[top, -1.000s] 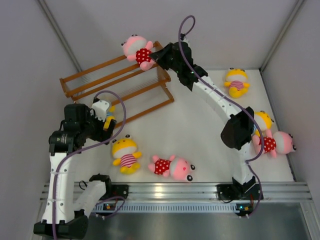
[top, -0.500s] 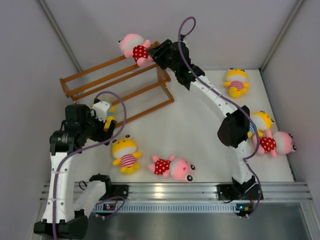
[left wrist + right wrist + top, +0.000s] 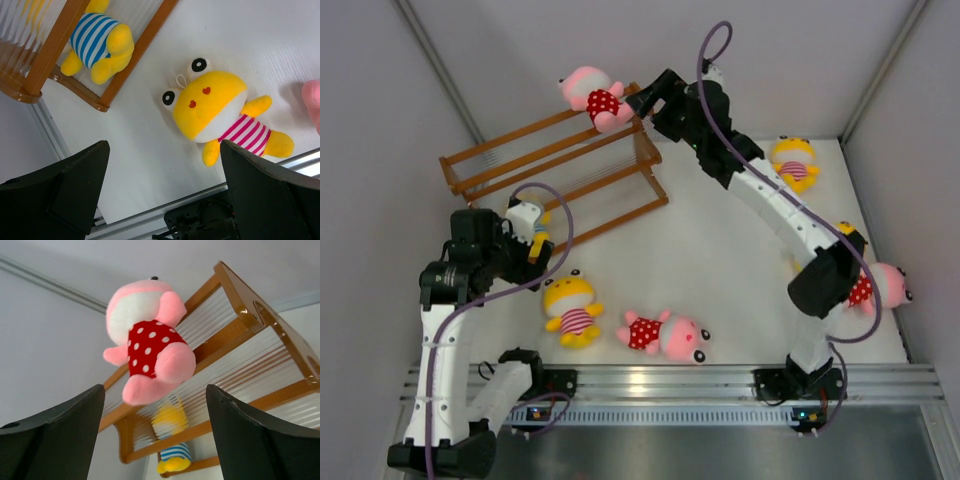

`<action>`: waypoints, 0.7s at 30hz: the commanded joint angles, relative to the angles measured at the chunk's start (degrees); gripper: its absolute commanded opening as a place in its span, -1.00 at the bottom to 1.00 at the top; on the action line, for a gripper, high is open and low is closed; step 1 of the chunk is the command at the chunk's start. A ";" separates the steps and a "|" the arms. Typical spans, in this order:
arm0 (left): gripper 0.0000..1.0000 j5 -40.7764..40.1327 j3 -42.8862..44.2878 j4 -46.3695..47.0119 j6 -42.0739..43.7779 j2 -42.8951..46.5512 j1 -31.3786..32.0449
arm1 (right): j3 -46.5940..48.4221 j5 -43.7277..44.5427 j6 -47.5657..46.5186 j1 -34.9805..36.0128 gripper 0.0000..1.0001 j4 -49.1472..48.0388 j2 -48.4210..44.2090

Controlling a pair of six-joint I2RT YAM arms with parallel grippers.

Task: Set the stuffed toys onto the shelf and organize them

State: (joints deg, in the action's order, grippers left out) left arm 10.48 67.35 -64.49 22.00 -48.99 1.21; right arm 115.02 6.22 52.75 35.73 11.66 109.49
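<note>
Change: the right gripper (image 3: 642,98) has backed off the pink toy in the dotted dress (image 3: 594,97), and the right arm's (image 3: 775,205) elbow has swung out to the right. The toy stays where it was!
Top tier: that pink toy perches on the top rails at the right end of the shelf (image 3: 520,160).
Bottom of the rack: a blue-striped yellow toy (image 3: 97,42) lies low at the left end, tucked behind the front rail.
Right gripper: fingers spread wide, nothing between them, just beside the pink toy and clear of it.
Left gripper (image 3: 163,147): fingers spread too, gripping nothing, hovering by the shelf's near left foot.
Table (image 3: 720,260): a pink-striped yellow toy (image 3: 572,308) lies face up and a second pink toy (image 3: 665,336) is just beside it. Another yellow toy (image 3: 793,163) sits far right, and a third pink toy (image 3: 882,285) is half hidden by the right arm.
</note>
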 commanded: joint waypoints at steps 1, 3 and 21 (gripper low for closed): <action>0.96 1.47 1.99 -0.55 0.59 0.48 -0.16 | -3.91 0.81 -10.81 0.48 0.66 0.90 -13.49; 0.97 1.91 2.34 -0.73 0.85 0.48 -0.07 | -10.23 0.81 -15.72 0.75 0.70 3.97 -19.80; 0.93 9.38 7.35 -3.10 2.61 -1.90 0.28 | -67.19 -8.24 -16.47 20.60 0.75 20.42 -49.90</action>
State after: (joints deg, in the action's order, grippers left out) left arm 17.76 72.25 -67.20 23.94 -51.07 1.30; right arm 51.55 -0.71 32.88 51.81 30.55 63.24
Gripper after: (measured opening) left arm 0.964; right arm 0.872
